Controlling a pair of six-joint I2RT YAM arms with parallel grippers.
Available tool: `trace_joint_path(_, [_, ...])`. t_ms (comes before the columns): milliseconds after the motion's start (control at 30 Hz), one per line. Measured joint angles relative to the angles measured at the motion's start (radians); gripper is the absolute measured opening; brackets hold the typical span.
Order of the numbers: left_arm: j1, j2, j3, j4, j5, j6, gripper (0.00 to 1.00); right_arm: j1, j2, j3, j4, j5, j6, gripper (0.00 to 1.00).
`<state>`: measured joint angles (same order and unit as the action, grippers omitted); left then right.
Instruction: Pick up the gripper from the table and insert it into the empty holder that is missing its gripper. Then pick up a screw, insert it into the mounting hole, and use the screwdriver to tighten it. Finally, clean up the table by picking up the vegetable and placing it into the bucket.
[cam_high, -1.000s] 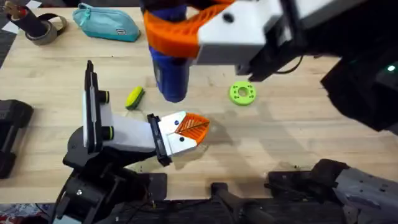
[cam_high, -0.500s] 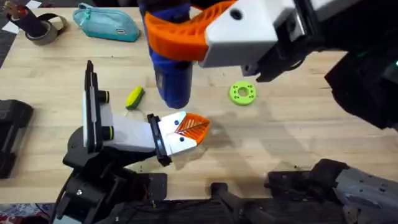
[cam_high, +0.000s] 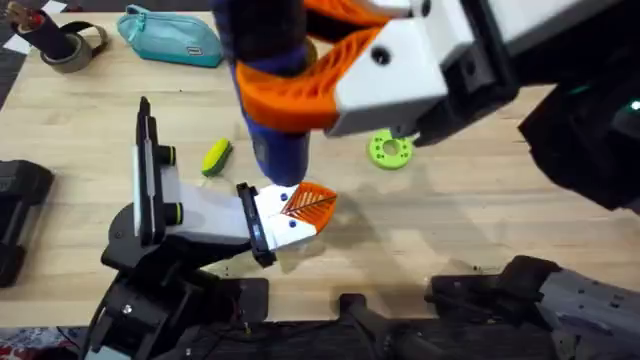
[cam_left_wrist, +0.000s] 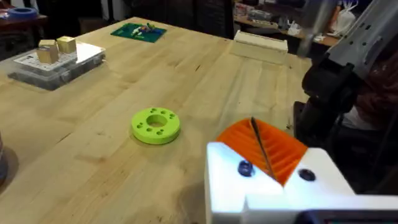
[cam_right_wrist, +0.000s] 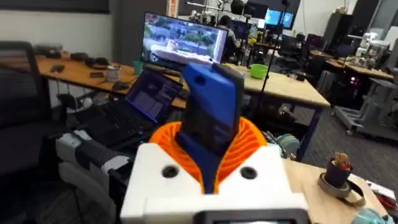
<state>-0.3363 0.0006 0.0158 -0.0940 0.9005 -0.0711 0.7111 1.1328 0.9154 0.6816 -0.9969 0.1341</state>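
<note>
My right gripper (cam_high: 285, 65) hangs large over the table, its orange fingers (cam_right_wrist: 249, 146) shut on the upright blue screwdriver (cam_high: 278, 140) (cam_right_wrist: 211, 112). The screwdriver's lower end sits well above the white base of the gripper (cam_high: 300, 208), an orange ribbed wedge mounted on the black holder plate (cam_high: 255, 228) of the white wrist block. In the left wrist view this orange wedge (cam_left_wrist: 261, 146) shows a dark seam down its middle, with two small dark heads in the white base. The yellow-green vegetable (cam_high: 216, 157) lies on the table beside the holder. The bucket is out of view.
A round green disc (cam_high: 389, 150) (cam_left_wrist: 155, 124) lies right of the screwdriver. A teal pouch (cam_high: 170, 36) and a tape roll (cam_high: 70, 47) sit at the far left. A clear plastic box (cam_left_wrist: 56, 59) stands farther off. A black block (cam_high: 15, 215) is at the left edge.
My right gripper has carried the screwdriver nearer, so in the overhead view its end now reaches the white base of the mounted gripper. The holder and the vegetable have not moved.
</note>
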Motion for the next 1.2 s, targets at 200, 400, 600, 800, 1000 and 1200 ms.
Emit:
trace_joint_path(200, [0.0,0.0,0.0,0.0,-0.003,0.0,0.013,0.034,0.012,-0.027,0.0,-0.004,-0.038,0.062])
trace_joint_path(400, [0.0,0.0,0.0,0.0,-0.003,0.0,0.013,0.034,0.039,-0.028,0.0,-0.004,-0.042,0.064])
trace_joint_path(600, [0.0,0.0,0.0,0.0,-0.003,0.0,0.013,0.056,0.064,-0.029,0.0,-0.003,-0.045,0.062])
trace_joint_path(800, [0.0,0.0,0.0,0.0,-0.003,0.0,0.013,0.066,0.08,-0.029,0.0,-0.004,-0.053,0.063])
trace_joint_path(1000, [0.0,0.0,0.0,0.0,-0.003,0.0,0.013,0.066,0.102,-0.03,-0.001,-0.003,-0.08,0.062])
trace_joint_path(1200, [0.0,0.0,0.0,0.0,-0.003,0.0,0.013,0.057,0.102,-0.038,-0.001,-0.003,-0.09,0.063])
